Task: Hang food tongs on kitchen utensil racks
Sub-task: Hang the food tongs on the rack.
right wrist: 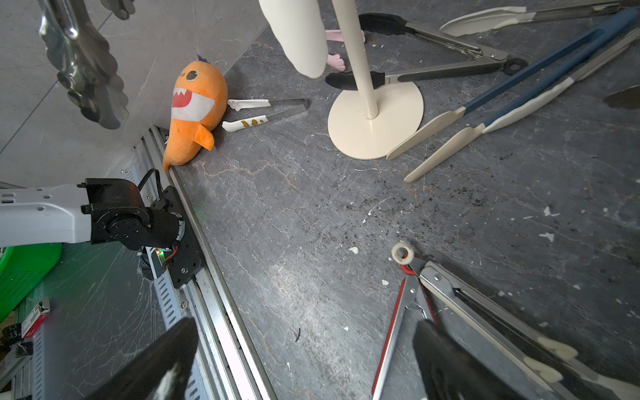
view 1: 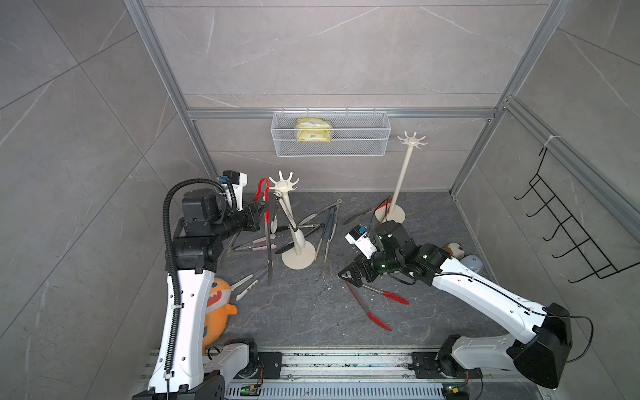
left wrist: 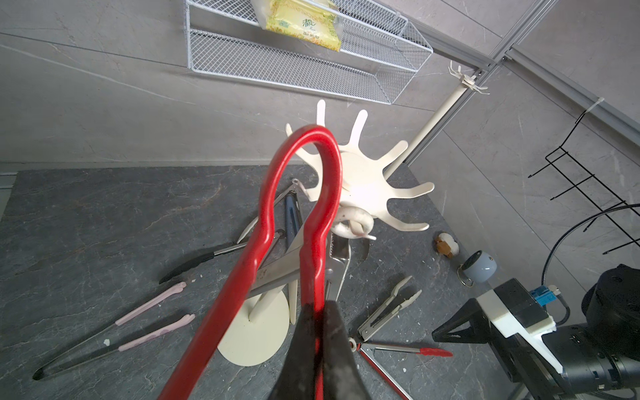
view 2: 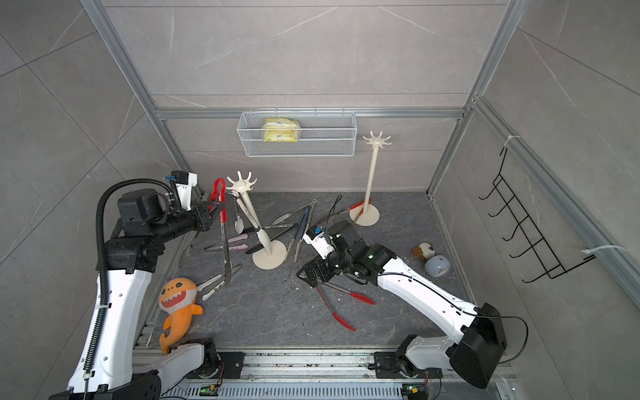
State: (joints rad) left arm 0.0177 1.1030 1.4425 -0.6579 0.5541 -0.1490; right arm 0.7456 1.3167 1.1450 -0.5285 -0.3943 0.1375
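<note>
My left gripper (view 1: 261, 210) (left wrist: 317, 310) is shut on one arm of the red-handled food tongs (view 1: 267, 207) (left wrist: 265, 221). They hang upright, their red loop level with the pronged head of the near cream rack (view 1: 284, 185) (left wrist: 367, 173). Cream tongs (view 1: 297, 237) hang on that rack. My right gripper (view 1: 346, 276) (right wrist: 304, 332) is open, well above the ring end of red-tipped tongs (view 1: 377, 304) (right wrist: 394, 332) lying on the table. A taller rack (view 1: 412, 140) stands at the back right. Pink-tipped (view 1: 259, 242), black-tipped (view 1: 294, 239), blue-grey (view 1: 329, 225) and cream-tipped tongs (view 1: 244, 285) lie around the near rack.
A white wire basket (view 1: 330, 149) holding a yellow pack hangs on the back wall. A black wire hook rack (view 1: 568, 225) is on the right wall. An orange plush shark (view 1: 216, 308) lies front left, two small toys (view 1: 464, 256) at the right edge. The arms' rail (view 1: 346, 360) runs along the front.
</note>
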